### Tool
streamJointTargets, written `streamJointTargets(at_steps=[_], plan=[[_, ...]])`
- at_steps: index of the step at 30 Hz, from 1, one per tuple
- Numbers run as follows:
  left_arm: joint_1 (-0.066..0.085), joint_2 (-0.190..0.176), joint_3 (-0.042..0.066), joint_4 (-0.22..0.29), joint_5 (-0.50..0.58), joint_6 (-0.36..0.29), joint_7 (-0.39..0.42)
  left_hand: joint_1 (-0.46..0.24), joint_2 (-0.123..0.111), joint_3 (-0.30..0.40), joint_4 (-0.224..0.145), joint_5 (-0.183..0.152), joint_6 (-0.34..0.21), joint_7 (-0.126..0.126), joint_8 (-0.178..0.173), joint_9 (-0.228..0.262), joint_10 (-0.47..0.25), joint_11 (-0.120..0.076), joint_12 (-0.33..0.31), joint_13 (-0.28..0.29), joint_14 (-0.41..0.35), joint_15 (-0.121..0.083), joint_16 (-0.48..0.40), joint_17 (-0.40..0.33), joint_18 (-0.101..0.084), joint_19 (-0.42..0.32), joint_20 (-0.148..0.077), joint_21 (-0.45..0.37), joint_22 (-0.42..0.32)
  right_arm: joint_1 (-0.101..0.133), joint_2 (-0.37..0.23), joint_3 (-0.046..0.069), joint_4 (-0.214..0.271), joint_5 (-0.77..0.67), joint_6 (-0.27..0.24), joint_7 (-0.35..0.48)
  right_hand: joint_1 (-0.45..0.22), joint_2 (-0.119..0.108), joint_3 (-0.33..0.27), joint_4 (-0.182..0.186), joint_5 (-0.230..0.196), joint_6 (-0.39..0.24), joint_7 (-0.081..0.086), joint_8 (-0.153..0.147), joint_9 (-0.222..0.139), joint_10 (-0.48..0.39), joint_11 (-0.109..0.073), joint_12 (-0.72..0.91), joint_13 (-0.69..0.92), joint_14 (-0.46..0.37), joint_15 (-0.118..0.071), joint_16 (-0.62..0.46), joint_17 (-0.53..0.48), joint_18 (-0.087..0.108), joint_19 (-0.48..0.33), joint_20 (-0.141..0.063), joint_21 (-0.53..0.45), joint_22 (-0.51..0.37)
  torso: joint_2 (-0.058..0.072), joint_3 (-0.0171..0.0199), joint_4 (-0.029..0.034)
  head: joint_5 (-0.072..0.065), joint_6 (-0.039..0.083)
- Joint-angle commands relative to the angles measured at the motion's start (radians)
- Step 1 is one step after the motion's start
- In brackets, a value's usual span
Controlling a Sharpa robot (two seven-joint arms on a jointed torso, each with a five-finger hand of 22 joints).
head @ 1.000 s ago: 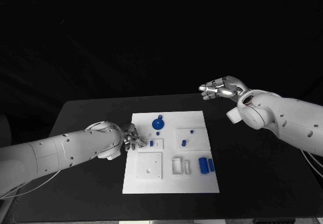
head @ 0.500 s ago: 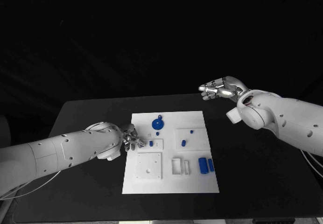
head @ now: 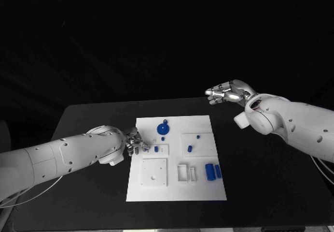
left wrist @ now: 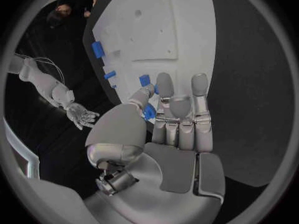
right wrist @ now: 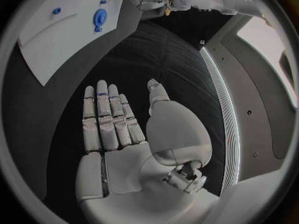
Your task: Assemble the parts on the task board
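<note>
White board [head: 177,188] lay in the middle of the table [head: 90,116], and the left hand [head: 136,143] sat at its edge, low over it. That hand pinched a small blue part [left wrist: 149,112] between its thumb and a finger, with the other fingers bent beside it. Just past its fingertips was a little oblong block with a blue peg [head: 157,148] in it. Beyond that, farther from the hand, sat a round blue wheel [head: 163,128] on the board. Two blue tubes [head: 213,170] lay loose, well away from the hand. The right hand [head: 228,92] hung in the air, far from the board, flat and spread out, holding nothing. It looked like the job was only partly done: some parts stood in place, but the tubes and the pinched part looked like they were not yet fitted.
</note>
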Motion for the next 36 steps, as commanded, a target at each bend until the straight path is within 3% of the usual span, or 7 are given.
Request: streamJointTargets(at_steps=[1, 8, 12, 18, 26, 36], plan=[[0.004, -0.002, 0.004, 0.008, 0.019, 0.025, 0.004, 0.03, 0.019, 0.117, -0.123, 0.001, 0.008, -0.001, 0.003, 0.001, 0.045, -0.02, 0.005, -0.002, 0.004, 0.0, 0.006, 0.001, 0.008, 0.0, 0.002, 0.005, 0.021, -0.002, 0.001, 0.0, -0.001, -0.001, 0.018, 0.005, -0.004, 0.0, 0.001, 0.003, 0.006, -0.006, 0.001, -0.001, -0.001, -0.007, 0.003, -0.003, -0.001, -0.007, 0.003, -0.005, -0.002, -0.007, -0.007, -0.002, -0.001, -0.002, -0.001, 0.0003, 0.0009, 0.002, 0.001], [0.009, -0.007, 0.012, 0.014, 0.034, 0.069, 0.012, 0.044, 0.014, 0.114, -0.112, -0.003, 0.006, -0.001, 0.002, 0.001, 0.045, -0.02, 0.004, -0.006, 0.003, 0.001, 0.003, 0.0, 0.008, -0.004, 0.002, 0.009, 0.02, -0.003, 0.002, 0.0, -0.003, -0.001, 0.019, 0.004, -0.004, 0.0, 0.001, 0.003, 0.008, -0.007, 0.001, -0.001, -0.002, -0.007, 0.003, -0.003, -0.001, -0.007, 0.003, -0.005, -0.002, -0.007, -0.008, -0.002, -0.001, -0.002, 0.0, -0.0012, -0.0007, 0.004, 0.002], [0.014, -0.005, 0.015, 0.006, 0.039, 0.136, 0.005, 0.053, 0.013, 0.113, -0.105, -0.01, 0.003, 0.0, 0.002, 0.001, 0.045, -0.019, 0.001, -0.007, -0.001, 0.001, 0.001, -0.004, 0.007, -0.008, 0.002, 0.01, 0.02, -0.003, 0.003, 0.0, -0.003, -0.001, 0.019, 0.005, -0.004, 0.0, 0.001, 0.003, 0.01, -0.008, 0.001, -0.001, -0.002, -0.007, 0.004, -0.003, -0.001, -0.007, 0.003, -0.005, -0.002, -0.007, -0.008, -0.002, -0.001, -0.002, 0.001, -0.0011, -0.0016, 0.005, 0.001], [0.04, 0.014, 0.018, -0.038, 0.039, 0.264, -0.024, 0.065, 0.012, 0.111, -0.099, -0.013, -0.001, 0.001, 0.003, 0.006, 0.045, -0.019, -0.005, -0.009, -0.006, 0.002, -0.003, -0.01, 0.007, -0.013, 0.003, 0.011, 0.02, -0.005, 0.006, 0.0, -0.005, -0.001, 0.02, 0.005, -0.005, 0.0, 0.001, 0.002, 0.012, -0.009, 0.001, -0.001, -0.002, -0.007, 0.004, -0.003, -0.001, -0.008, 0.003, -0.005, -0.002, -0.007, -0.008, -0.002, -0.001, -0.002, 0.001, 0.0002, -0.0038, 0.008, 0.001], [0.082, 0.058, 0.018, -0.113, 0.004, 0.422, -0.053, 0.069, 0.012, 0.111, -0.096, -0.015, -0.004, 0.002, 0.002, 0.012, 0.045, -0.017, -0.008, -0.009, -0.01, 0.003, -0.004, -0.012, 0.007, -0.017, 0.004, 0.011, 0.02, -0.006, 0.012, 0.0, -0.008, -0.001, 0.02, 0.005, -0.005, 0.0, 0.001, 0.002, 0.013, -0.009, 0.001, -0.001, -0.002, -0.007, 0.004, -0.003, -0.001, -0.008, 0.003, -0.005, -0.002, -0.007, -0.008, -0.002, -0.001, -0.002, 0.001, 0.0001, -0.0019, 0.008, 0.0], [0.094, 0.104, 0.018, -0.149, -0.07, 0.481, -0.069, 0.073, 0.012, 0.109, -0.095, -0.016, -0.005, 0.002, 0.003, 0.019, 0.045, -0.017, -0.007, -0.007, -0.01, 0.004, -0.004, -0.013, 0.007, -0.017, 0.005, 0.013, 0.021, -0.007, 0.018, 0.001, -0.011, -0.001, 0.021, 0.006, -0.005, 0.0, 0.001, 0.002, 0.013, -0.009, 0.001, -0.001, -0.002, -0.007, 0.004, -0.003, -0.001, -0.008, 0.003, -0.005, -0.002, -0.007, -0.008, -0.002, -0.001, -0.002, 0.001, 0.0005, -0.0005, 0.007, -0.004]])
